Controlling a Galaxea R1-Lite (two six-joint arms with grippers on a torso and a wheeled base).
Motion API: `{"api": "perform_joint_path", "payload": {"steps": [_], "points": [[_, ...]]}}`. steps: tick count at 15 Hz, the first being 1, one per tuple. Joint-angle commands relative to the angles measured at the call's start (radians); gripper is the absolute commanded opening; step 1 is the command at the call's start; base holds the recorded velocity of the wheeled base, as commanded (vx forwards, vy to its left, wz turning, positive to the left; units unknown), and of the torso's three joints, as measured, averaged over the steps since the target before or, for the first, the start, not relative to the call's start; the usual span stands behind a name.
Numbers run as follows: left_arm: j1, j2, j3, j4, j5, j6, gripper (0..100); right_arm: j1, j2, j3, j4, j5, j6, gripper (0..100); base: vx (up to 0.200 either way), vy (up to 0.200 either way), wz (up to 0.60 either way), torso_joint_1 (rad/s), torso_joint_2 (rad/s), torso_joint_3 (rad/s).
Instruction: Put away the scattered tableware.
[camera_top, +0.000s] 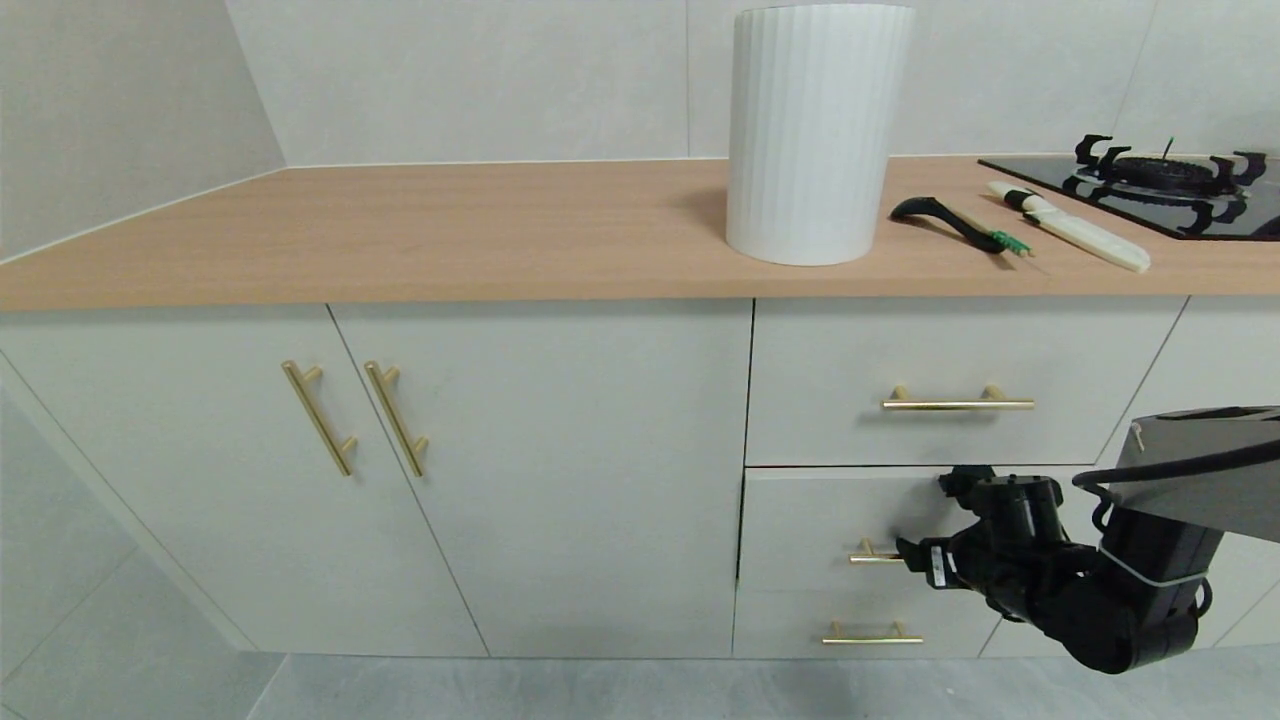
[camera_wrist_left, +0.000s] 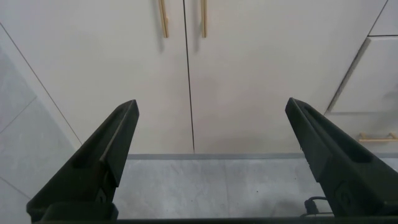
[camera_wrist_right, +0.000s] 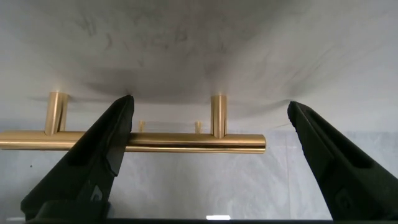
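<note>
**Right gripper open at the middle drawer; tableware lies loose on the worktop**

Nearest you, the right gripper (camera_top: 930, 520) sits low in front of the middle drawer (camera_top: 820, 520) of the pale three-drawer stack. Its fingers are spread and hold nothing. In the right wrist view the drawer's brass bar handle (camera_wrist_right: 186, 142) runs across behind them, and its free end shows in the gap. You cannot tell whether either finger touches the bar.

The left gripper (camera_wrist_left: 211, 104) is also released. It faces the pale double cupboard doors (camera_wrist_left: 249, 81) and the grey tiled floor (camera_wrist_left: 205, 186) at their foot.

The middle drawer is slightly open; the other two drawers and both doors are shut, so their contents are hidden from you.

Up on the wooden worktop (camera_top: 450, 230), the tall white ribbed cylindrical container (camera_top: 815, 130) stands upright near the front edge. From this angle you cannot see inside it.

On its right lie the task's pieces: a black-handled utensil with a green tip (camera_top: 955, 225), then a cream-white knife with a black band (camera_top: 1075, 235). Both lie flat outside the container, close together.

Farthest back on that side is the black glass gas hob (camera_top: 1150, 185).
</note>
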Motion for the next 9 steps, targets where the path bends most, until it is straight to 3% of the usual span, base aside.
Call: {"api": "perform_joint_path", "payload": {"steps": [1, 6, 9], "points": [[0.0, 0.002, 0.0, 0.0, 0.0, 0.0, 100, 0.001, -0.14, 0.035, 0.124, 0.017, -0.003, 100, 0.0, 0.0, 0.0, 0.0, 0.0, 0.0], [0.0, 0.002, 0.0, 0.0, 0.0, 0.0, 100, 0.03, -0.555, 0.029, 0.54, 0.1, -0.003, 100, 0.0, 0.0, 0.0, 0.0, 0.0, 0.0], [0.0, 0.002, 0.0, 0.0, 0.0, 0.0, 100, 0.076, -0.723, 0.004, 0.648, 0.1, 0.001, 100, 0.0, 0.0, 0.0, 0.0, 0.0, 0.0]]}}
